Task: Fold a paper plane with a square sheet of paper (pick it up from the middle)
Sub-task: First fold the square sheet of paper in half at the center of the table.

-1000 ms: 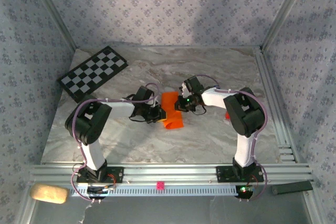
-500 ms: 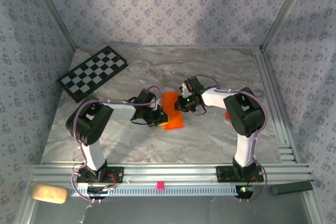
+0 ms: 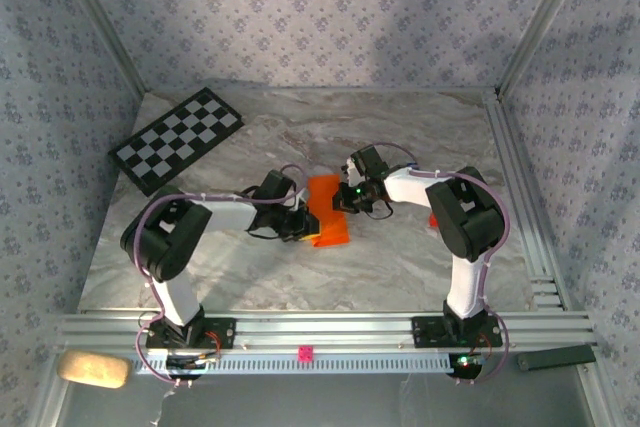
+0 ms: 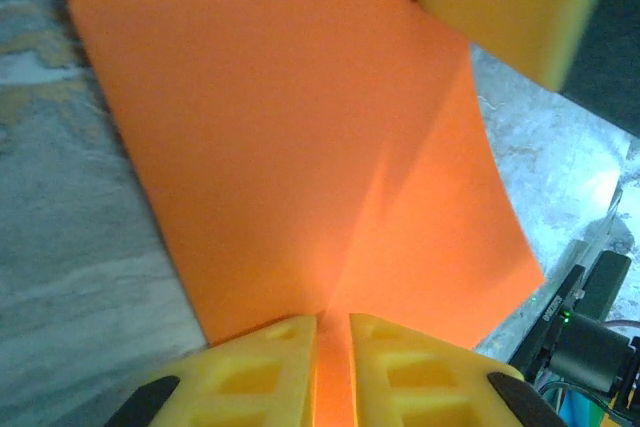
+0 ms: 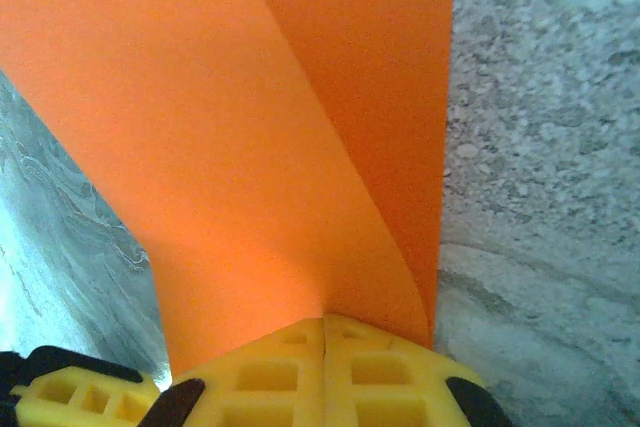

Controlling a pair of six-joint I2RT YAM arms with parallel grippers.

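Top external, orange paper [image 3: 328,215] pinched by R hand, only touched by L hand [image 3: 304,225]

Top external view: high, rearward, looking down; wrist views: very close, roughly opposed, all sharing the square sheet of paper [image 3: 326,203].

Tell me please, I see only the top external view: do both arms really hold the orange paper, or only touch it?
Observer: In the right wrist view, the right fingers are shut on the orange sheet, pinching its edge.
Operator: And the left side?
Observer: In the left wrist view, the left fingers just touch the sheet, with only a thin slit between them.
Operator: Is the sheet flat?
Observer: No. The right wrist view shows it curled over, two layers leaving the fingers.
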